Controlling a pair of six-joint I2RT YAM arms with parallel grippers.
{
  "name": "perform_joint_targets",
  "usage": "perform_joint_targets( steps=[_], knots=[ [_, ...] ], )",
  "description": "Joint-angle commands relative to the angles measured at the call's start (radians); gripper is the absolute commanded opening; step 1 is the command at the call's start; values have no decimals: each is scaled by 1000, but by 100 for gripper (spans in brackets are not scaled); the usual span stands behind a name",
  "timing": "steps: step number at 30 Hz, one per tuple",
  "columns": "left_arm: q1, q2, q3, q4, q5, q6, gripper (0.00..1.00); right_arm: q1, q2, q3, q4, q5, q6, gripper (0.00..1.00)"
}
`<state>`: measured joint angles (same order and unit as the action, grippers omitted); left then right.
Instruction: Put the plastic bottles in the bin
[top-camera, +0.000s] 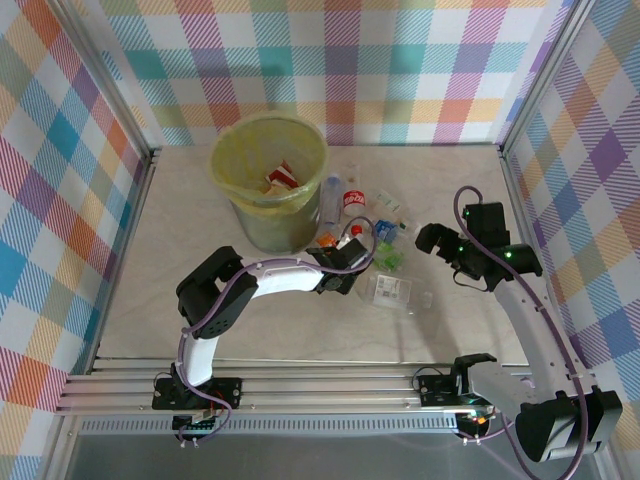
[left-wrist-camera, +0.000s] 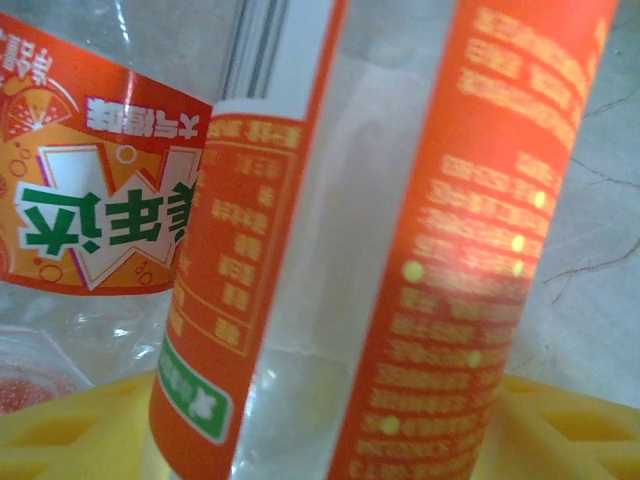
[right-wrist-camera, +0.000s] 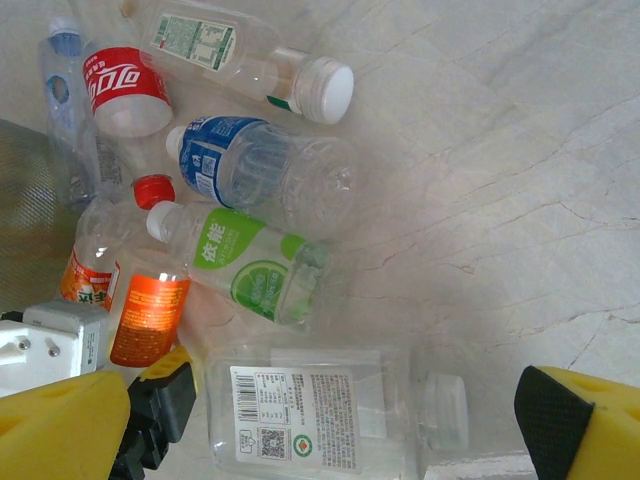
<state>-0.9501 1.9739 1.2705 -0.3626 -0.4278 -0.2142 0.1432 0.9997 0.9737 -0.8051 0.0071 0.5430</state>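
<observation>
Because the plastic bottles (right-wrist-camera: 262, 172) lie heaped on the worktop (top-camera: 150, 300) just right of the bin (top-camera: 262, 228), at the upper middle of the top view, the left claw (top-camera: 346, 264) reaches into the heap's near edge; an orange-labelled bottle (left-wrist-camera: 490, 250) sits between its fingers, though I cannot tell whether they pinch it; the right claw (top-camera: 428, 240) hangs spread wide and empty at the heap's right side, probably so as not to crowd its partner; a few bottles already lie inside the bin.
</observation>
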Motion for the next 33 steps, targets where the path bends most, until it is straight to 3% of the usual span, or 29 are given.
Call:
perform_joint_targets(
  steps=[1, 9, 16, 22, 29, 33],
  knots=[
    [8, 3, 20, -12, 6, -8, 65, -2, -11, -15, 5, -16, 12, 100],
    [-12, -91, -10, -58, -6, -23, 51, -2, -27, -12, 3, -18, 11, 100],
    [-74, -225, -6, -129, -17, -22, 46, -2, -34, -3, 11, -30, -1, 100],
    [-103, -383, 49, -178, 37, 9, 45, -2, -46, 5, 5, -34, -3, 100],
    [-92, -562, 178, -185, 10, 121, 44, -2, -63, 10, 3, -40, 0, 100],
    [-17, -604, 252, -171, -1, 171, 43, -2, -62, 21, 3, -56, 0, 100]
  ],
)
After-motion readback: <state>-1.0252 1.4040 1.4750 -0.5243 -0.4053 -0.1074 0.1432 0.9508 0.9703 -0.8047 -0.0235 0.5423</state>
